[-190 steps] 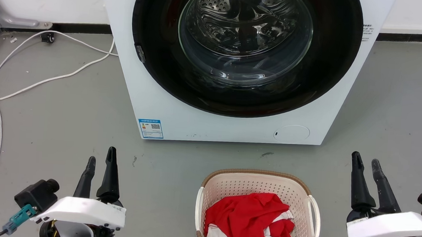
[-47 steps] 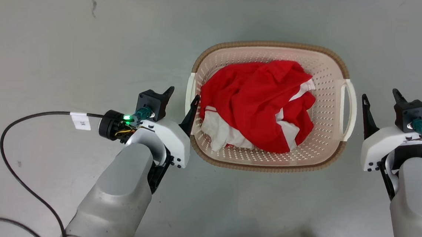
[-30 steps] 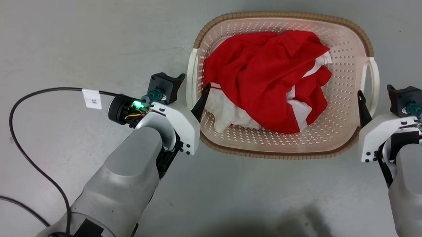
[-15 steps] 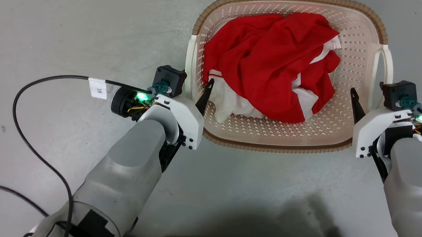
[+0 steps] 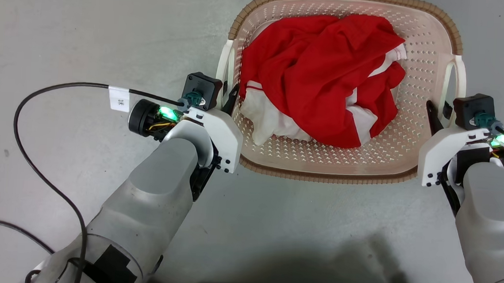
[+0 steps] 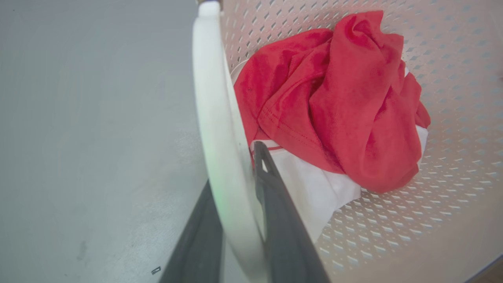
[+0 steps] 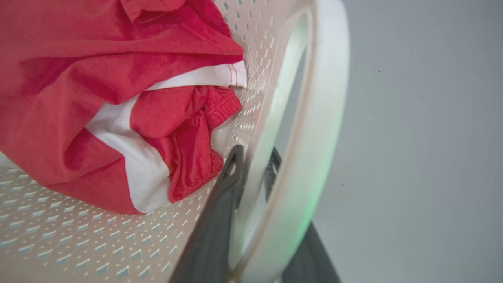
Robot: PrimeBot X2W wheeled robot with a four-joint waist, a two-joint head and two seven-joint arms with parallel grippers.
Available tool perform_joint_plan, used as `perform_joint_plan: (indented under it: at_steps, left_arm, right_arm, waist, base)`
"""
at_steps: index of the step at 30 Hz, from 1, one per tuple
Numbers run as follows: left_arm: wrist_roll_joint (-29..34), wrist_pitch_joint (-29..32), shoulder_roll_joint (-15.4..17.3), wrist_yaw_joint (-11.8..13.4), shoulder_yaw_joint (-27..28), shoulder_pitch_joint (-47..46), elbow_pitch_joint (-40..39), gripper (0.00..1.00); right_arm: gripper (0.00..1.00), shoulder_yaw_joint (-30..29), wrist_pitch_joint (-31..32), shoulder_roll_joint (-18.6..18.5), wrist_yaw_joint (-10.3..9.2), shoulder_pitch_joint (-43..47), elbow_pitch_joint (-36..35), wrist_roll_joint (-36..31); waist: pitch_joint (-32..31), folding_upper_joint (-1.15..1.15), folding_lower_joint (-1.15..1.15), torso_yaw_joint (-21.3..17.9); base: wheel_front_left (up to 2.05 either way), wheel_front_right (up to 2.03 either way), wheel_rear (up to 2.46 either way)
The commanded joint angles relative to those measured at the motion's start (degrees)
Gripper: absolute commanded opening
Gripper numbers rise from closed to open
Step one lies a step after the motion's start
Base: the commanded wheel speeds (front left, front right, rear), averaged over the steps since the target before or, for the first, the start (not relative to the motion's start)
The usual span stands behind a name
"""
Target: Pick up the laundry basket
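"What does the wrist camera show on the left that the head camera doesn't?"

"The left claw (image 6: 235, 169) pinched tight on the left handle (image 6: 220, 137) of the laundry basket (image 5: 333, 178), one finger outside and one inside. From above, its camera block (image 5: 200, 89) covers the outer finger."

"Past its fingertips?"

"Red and white clothes (image 5: 319, 70), heaped in the basket between both claws."

"And the right?"

"The right claw (image 7: 254, 157) straddles the right handle (image 7: 326, 118). The band hides most of the outer finger, so I cannot tell whether it grips."

r end effector (image 7: 254, 157) pinches laundry basket (image 7: 59, 239) handle (image 7: 328, 98); red+white clothes (image 7: 98, 78) inside.
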Motion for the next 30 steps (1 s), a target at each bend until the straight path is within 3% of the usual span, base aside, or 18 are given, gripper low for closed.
perform_joint_plan:
  at_steps: [1, 7, 20, 30]
  left_arm:
    - [0.05, -0.5, -0.39, -0.71, -0.86, -0.81, -0.7, 0.0]
    - [-1.81, -0.51, -0.4, -1.13, -2.35, 0.81, 0.01, 0.0]
    - [-9.36, 0.95, -0.58, -2.73, -6.97, 6.6, 4.09, 0.0]
    - [-13.59, 4.91, -0.7, -3.5, -8.79, 10.86, 6.51, 0.0]
  right_arm:
    - [0.0, 0.48, 0.02, -0.28, -0.05, -0.07, 0.36, -0.5]
    - [0.0, 1.35, 0.02, 0.2, -0.05, 0.99, 1.74, -0.71]
    - [0.0, 6.78, 0.15, 2.51, -0.04, 4.78, 6.4, -0.23]
    - [0.0, 12.12, 3.74, 4.69, 0.04, 9.71, 7.01, 2.62]
  waist:
    - [-0.6, 0.0, 0.0, 0.06]
    - [-3.67, 0.0, 0.0, 0.05]
    - [-18.07, 0.0, 0.0, 1.35]
    - [-28.56, 0.0, 0.0, 1.61]
  base:
    - [0.0, 0.0, 0.0]
    - [0.0, 0.0, 0.0]
    - [0.0, 0.0, 0.0]
    - [0.0, 0.0, 0.0]
